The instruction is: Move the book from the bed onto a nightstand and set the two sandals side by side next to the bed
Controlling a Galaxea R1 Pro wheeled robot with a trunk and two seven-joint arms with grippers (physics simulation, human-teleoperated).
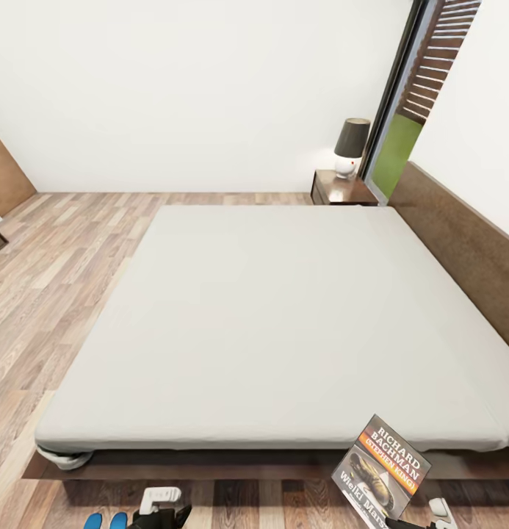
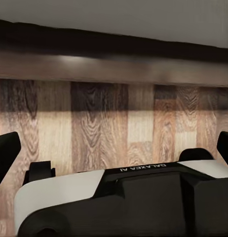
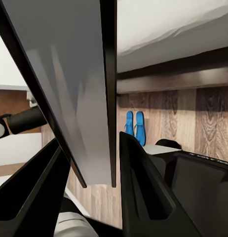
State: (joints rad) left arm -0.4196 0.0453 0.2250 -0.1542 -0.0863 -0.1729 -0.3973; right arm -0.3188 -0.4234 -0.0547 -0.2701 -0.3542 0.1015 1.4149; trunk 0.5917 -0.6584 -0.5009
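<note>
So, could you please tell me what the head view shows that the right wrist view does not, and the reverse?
Head view alone: the dark-brown wooden nightstand with its grey-shaded lamp, the bed's headboard, and the paperback book's printed cover. Right wrist view alone: the right gripper clamped on that book, seen edge-on. Shared: the grey mattress, the wood-plank floor, the book and the sandals.
</note>
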